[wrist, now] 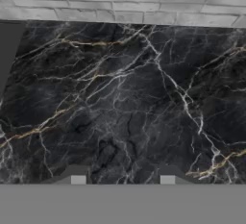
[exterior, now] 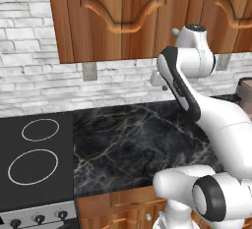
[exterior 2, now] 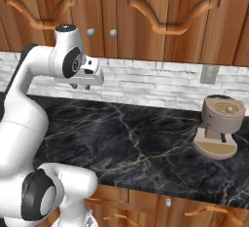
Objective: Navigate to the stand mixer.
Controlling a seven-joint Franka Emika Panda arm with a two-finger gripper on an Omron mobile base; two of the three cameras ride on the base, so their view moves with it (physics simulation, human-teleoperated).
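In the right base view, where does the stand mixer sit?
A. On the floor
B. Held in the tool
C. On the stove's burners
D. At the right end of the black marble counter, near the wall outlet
D: the stand mixer stands on the counter at the right, below the wall outlet.

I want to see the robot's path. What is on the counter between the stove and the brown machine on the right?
Nothing but bare black marble counter between the stove and the brown machine; the left and right base views together show it.
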